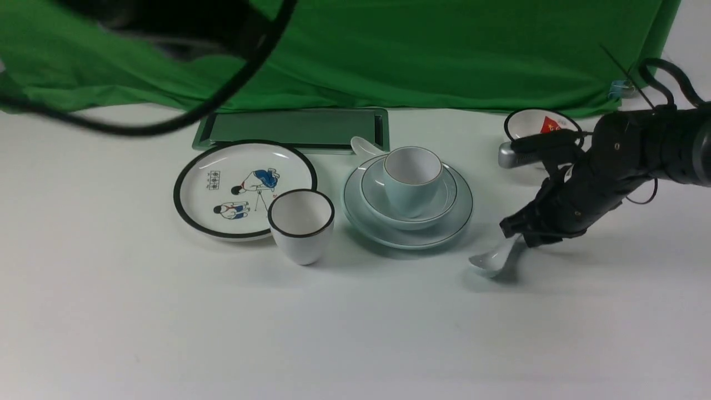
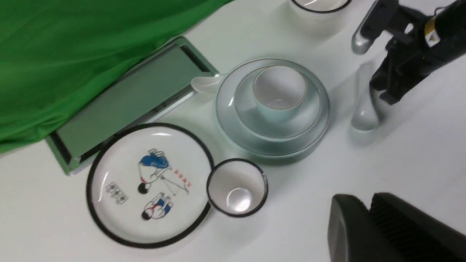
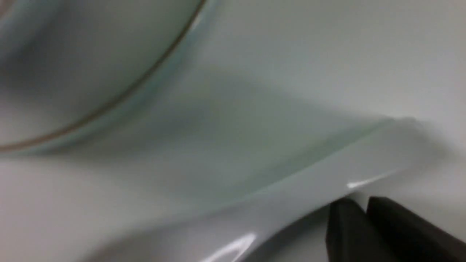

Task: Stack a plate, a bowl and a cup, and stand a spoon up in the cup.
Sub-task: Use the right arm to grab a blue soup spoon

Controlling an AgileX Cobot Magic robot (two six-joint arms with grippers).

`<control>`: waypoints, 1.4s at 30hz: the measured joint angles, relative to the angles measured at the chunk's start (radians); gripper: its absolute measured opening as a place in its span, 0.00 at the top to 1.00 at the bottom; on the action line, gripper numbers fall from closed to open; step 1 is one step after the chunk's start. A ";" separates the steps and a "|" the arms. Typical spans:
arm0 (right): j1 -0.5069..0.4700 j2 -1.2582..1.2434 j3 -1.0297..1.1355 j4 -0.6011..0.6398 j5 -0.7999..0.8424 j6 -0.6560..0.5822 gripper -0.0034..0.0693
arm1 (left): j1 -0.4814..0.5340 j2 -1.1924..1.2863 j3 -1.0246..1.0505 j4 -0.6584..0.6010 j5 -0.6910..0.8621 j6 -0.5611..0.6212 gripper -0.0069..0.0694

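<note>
Pale blue-green stack at mid-worktop: plate (image 1: pixel 411 238) at the bottom, bowl (image 1: pixel 444 195) seated on it, cup (image 1: pixel 411 178) upright inside the bowl. White spoon (image 1: pixel 497 258): right of the stack and apart from it, lying on the white worktop (image 1: pixel 355 333). Right end effector (image 1: pixel 519 230): nearly closed beside the spoon, not holding it. Left end effector (image 2: pixel 367 203): both dark finger pads show in its wrist view, nearly closed. Also logged: second spoon (image 1: pixel 366 145) just behind the plate; picture plate (image 1: pixel 244 189) to the left, black-rimmed cup (image 1: pixel 301 225) at its front edge; flag bowl (image 1: pixel 539 125) behind the right arm; green tray (image 1: pixel 294 128) at the back.
</note>
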 joint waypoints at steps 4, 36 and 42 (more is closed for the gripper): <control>0.000 0.000 -0.094 0.001 0.035 0.074 0.70 | 0.000 -0.187 0.275 0.155 -0.122 -0.128 0.89; 0.117 0.077 -0.134 -0.029 0.189 0.147 0.69 | 0.000 -0.450 0.940 0.463 -0.535 -0.365 0.89; 0.141 -0.051 -0.131 -0.041 0.100 0.079 0.69 | 0.000 -0.450 0.941 0.463 -0.570 -0.365 0.89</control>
